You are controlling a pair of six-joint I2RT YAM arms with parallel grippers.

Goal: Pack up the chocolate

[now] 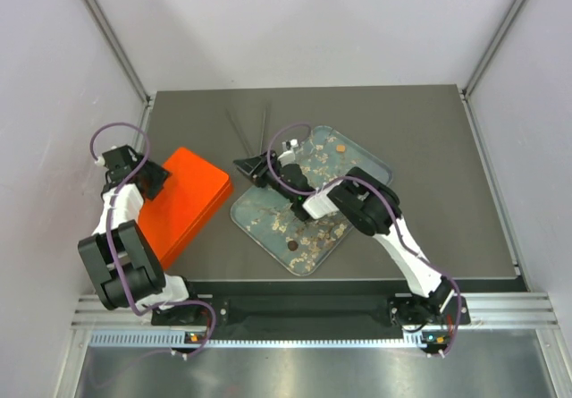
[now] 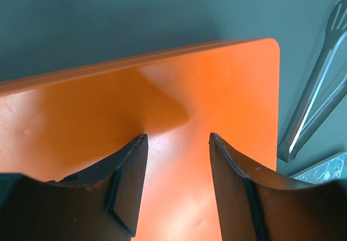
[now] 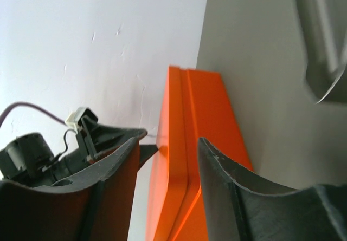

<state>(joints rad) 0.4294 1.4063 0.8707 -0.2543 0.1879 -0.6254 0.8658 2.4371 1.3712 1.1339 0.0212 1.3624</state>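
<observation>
Only the top external view shows the chocolate. 1 caramel-brown square piece (image 1: 340, 148) lies near the far edge of the blue-green tray (image 1: 379, 166) and 1 dark round piece (image 1: 292, 246) near its near edge, both on its pale printed flowers. Whether more pieces lie among the printed flowers cannot be told. That view also shows 1 orange box (image 1: 183, 201) with its lid shut, left of the tray on the table (image 1: 438, 201), and 1 pair of metal tongs (image 1: 253, 130) beyond the tray's far left corner. The left gripper (image 1: 154, 179) is over the box's far left part, and the right gripper (image 1: 250, 167) is at the tray's left edge, pointing toward the box. The left wrist view gives what the top cannot: the left gripper (image 2: 178, 138) has its 2 fingers spread wide above the smooth orange lid (image 2: 206, 89), holding nothing, with the tongs (image 2: 317, 89) and a corner of the tray (image 2: 325, 168) at the right. The right wrist view sees the box (image 3: 190, 122) edge-on between the 2 spread, empty fingers of the right gripper (image 3: 171, 139), and the tongs (image 3: 322, 40) blurred at the upper right.
</observation>
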